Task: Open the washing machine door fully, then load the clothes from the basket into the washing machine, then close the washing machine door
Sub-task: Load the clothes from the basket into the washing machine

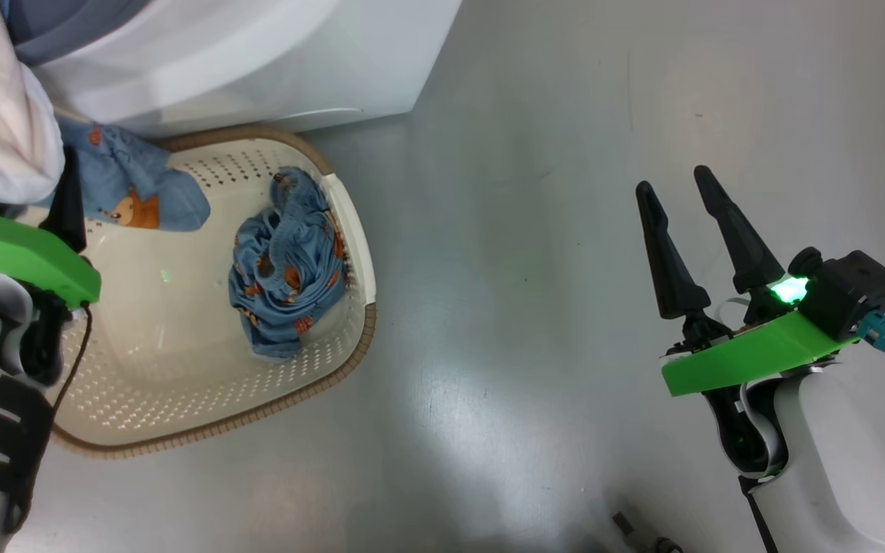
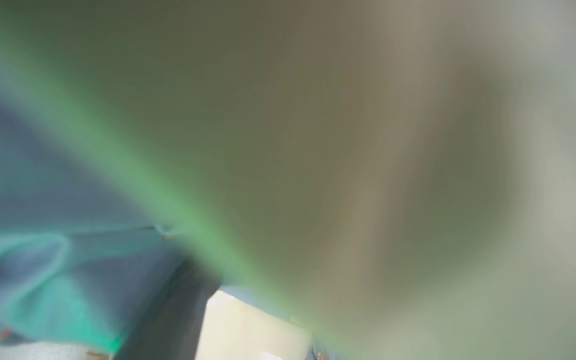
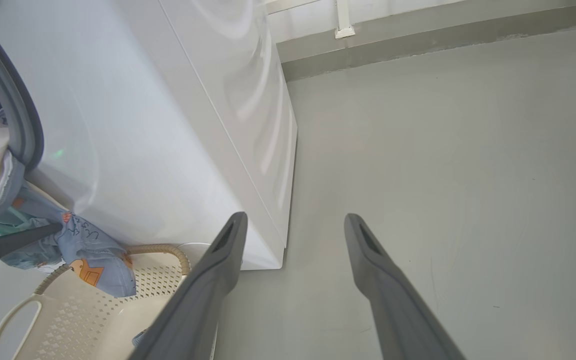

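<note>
The cream-white basket (image 1: 352, 230) stands on the floor against the white washing machine (image 1: 273, 61). One crumpled blue garment (image 1: 289, 269) with orange prints lies inside it. A second garment, cream-white and blue (image 1: 131, 188), hangs at the machine's grey ring (image 3: 20, 115) and lies over my left gripper (image 1: 57, 175). One dark finger (image 1: 70, 201) of that gripper shows under the cloth, and blurred cloth covers the left wrist view. My right gripper (image 1: 673, 181) hovers open and empty above bare floor, well right of the basket. The washing machine door is out of view.
Grey floor (image 1: 527, 230) stretches to the right of the basket and the machine. The wall's base with a white pipe (image 3: 342, 20) runs behind the machine. A small metal part (image 1: 642, 538) lies at the bottom edge of the head view.
</note>
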